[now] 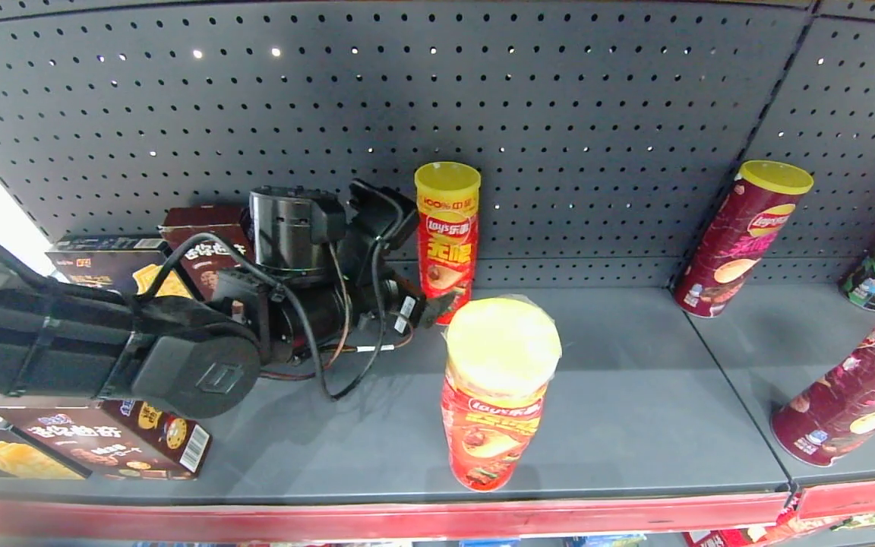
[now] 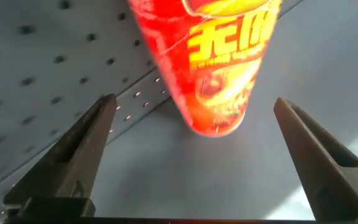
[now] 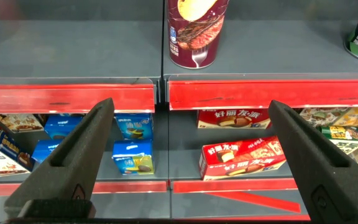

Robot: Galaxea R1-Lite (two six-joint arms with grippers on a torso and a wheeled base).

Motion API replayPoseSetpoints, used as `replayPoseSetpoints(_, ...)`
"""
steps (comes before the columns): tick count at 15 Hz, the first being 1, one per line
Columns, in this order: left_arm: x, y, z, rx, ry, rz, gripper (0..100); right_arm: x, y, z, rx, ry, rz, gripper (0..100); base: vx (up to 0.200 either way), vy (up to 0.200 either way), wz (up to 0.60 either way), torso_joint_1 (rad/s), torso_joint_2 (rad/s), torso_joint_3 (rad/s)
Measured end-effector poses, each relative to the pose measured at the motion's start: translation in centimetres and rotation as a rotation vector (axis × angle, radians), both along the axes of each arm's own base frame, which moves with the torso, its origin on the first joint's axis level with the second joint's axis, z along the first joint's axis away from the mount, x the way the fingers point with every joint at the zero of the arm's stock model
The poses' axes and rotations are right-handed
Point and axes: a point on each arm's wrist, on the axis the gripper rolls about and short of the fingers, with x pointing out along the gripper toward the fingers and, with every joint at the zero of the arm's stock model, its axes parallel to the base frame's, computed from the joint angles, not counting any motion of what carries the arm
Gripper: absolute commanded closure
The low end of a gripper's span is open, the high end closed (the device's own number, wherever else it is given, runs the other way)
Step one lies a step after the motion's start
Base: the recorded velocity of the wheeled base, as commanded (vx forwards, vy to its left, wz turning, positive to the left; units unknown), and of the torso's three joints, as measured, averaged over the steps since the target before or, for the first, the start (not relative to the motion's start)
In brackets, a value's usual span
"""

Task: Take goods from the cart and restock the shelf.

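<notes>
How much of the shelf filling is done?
Two red cardboard chip tubes with yellow lids stand on the grey metal shelf: the back tube and the front tube. The left gripper is open by the back tube; the right gripper is open and empty. What remains: cannot tell.

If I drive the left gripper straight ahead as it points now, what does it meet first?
Probably the rear red chip can, centred ahead of the open left gripper; the gap is hard to judge.
</notes>
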Motion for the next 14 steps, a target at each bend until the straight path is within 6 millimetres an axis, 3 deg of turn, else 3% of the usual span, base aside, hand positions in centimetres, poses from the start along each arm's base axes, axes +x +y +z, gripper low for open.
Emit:
replayPoseSetpoints(7, -0.7, 2.5, 1.6, 0.032, -0.055, 0.214, 0, 0.0, 0.0, 0.0, 0.0, 0.0, 0.0, 0, 0.0, 0.0, 0.0, 0.0, 0.0, 0.0)
replayPoseSetpoints(14, 1.4, 2.2, 0.3, 0.049, -0.037, 0.246, 0, 0.0, 0.0, 0.0, 0.0, 0.0, 0.0, 0, 0.0, 0.0, 0.0, 0.0, 0.0, 0.0)
